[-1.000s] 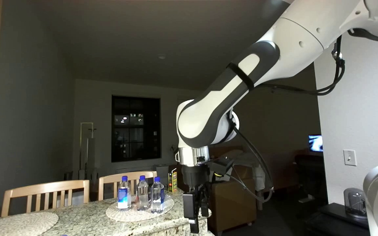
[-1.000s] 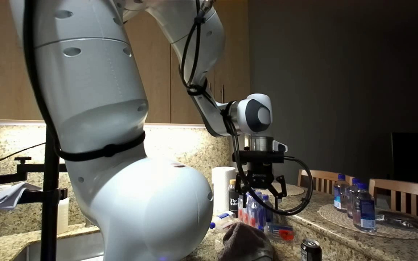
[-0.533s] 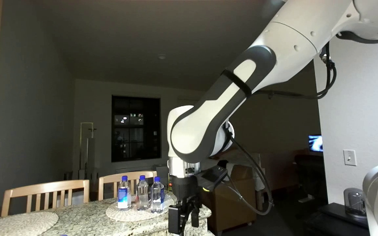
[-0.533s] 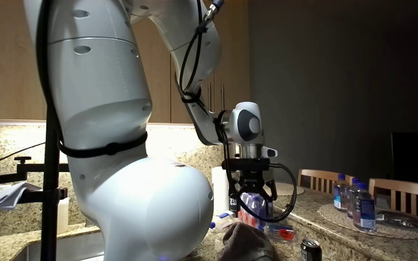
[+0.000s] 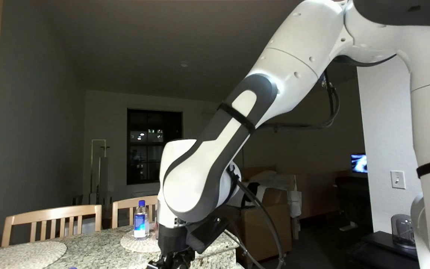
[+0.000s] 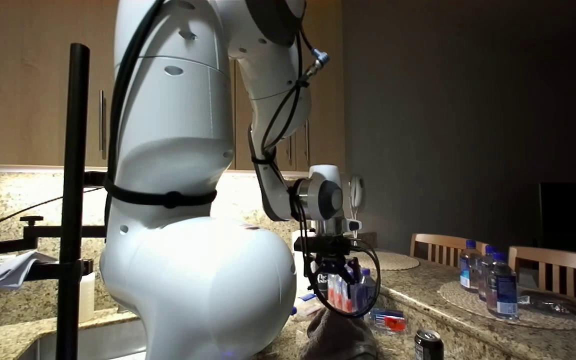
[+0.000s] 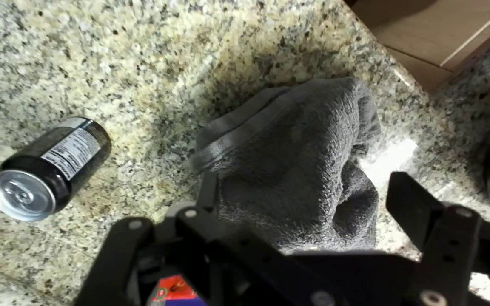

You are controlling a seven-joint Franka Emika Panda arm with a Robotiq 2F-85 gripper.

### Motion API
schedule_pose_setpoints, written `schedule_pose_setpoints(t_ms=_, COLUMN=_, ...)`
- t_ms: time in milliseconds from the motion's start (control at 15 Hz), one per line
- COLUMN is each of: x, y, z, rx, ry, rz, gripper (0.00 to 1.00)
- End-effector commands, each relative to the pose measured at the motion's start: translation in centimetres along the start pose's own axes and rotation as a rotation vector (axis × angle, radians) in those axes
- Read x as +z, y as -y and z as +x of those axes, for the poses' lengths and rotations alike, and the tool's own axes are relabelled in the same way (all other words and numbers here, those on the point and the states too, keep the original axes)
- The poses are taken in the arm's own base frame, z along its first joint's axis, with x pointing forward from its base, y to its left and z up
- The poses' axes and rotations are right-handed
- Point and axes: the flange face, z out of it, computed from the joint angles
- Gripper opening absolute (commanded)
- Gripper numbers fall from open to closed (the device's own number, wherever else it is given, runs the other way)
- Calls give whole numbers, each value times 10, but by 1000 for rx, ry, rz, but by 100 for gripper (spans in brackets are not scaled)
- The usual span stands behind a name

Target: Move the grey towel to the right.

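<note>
The grey towel (image 7: 287, 157) lies crumpled in soft folds on the speckled stone counter in the wrist view. It also shows at the bottom of an exterior view (image 6: 338, 337), its top partly behind the gripper's cable loop. My gripper (image 7: 306, 189) is open and empty, with one finger at each side of the towel's near part as the wrist camera sees it. In an exterior view the gripper (image 6: 335, 282) hangs pointing down just above the towel. The fingers do not touch the cloth. In an exterior view the gripper (image 5: 170, 263) is cut off at the bottom edge, and the towel is out of view.
A black can (image 7: 51, 168) stands beside the towel. Several clear bottles (image 6: 350, 292) stand behind it, and a bottle with a red label (image 6: 389, 321) lies on its side. A raised counter (image 6: 448, 312) carries more bottles (image 6: 502, 290). The counter's edge (image 7: 391, 63) lies beyond the towel.
The arm has moved left and down in both exterior views, bringing the open gripper from above the bottles to over the towel. The towel and the can have not moved.
</note>
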Motion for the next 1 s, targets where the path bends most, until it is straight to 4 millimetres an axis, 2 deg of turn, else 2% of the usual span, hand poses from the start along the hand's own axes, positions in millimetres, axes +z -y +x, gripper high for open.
schedule_pose_setpoints(t_ms=0, x=25, y=17, z=24, rx=8, ry=-27, rz=56, gripper=100)
schedule_pose_setpoints(t_ms=400, x=51, y=31, z=52, rx=14, ry=-117, rz=84, gripper=100)
schedule_pose_setpoints(t_ms=933, x=98, y=35, z=50, rx=-13, ry=-56, rz=65, gripper=100)
